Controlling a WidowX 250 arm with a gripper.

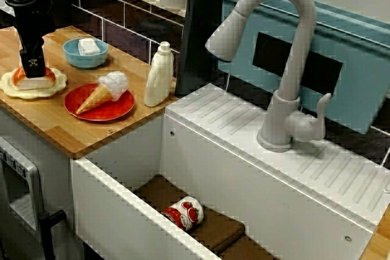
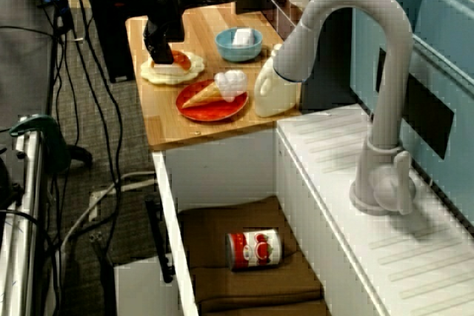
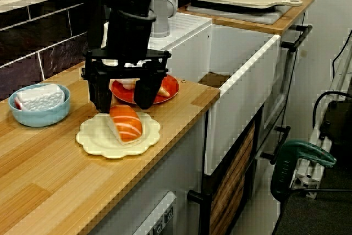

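My black gripper (image 3: 123,98) hangs open just over a piece of salmon sushi (image 3: 126,123), one finger on each side of its far end. The sushi lies on a cream scalloped plate (image 3: 93,136) near the wooden counter's front edge. In the view from above, the gripper (image 1: 31,65) comes straight down onto the sushi (image 1: 38,82) and hides its middle. Seen from the side, the gripper (image 2: 160,52) covers part of the sushi (image 2: 179,61). I cannot tell whether the fingertips touch the fish.
Beside the cream plate sit a red plate (image 1: 116,111) with an ice cream cone (image 1: 102,92) and a blue bowl (image 1: 68,58) holding a white block. A white bottle (image 1: 158,76) stands by the sink (image 1: 122,168), where a red can (image 1: 184,213) lies under the tall faucet (image 1: 286,59).
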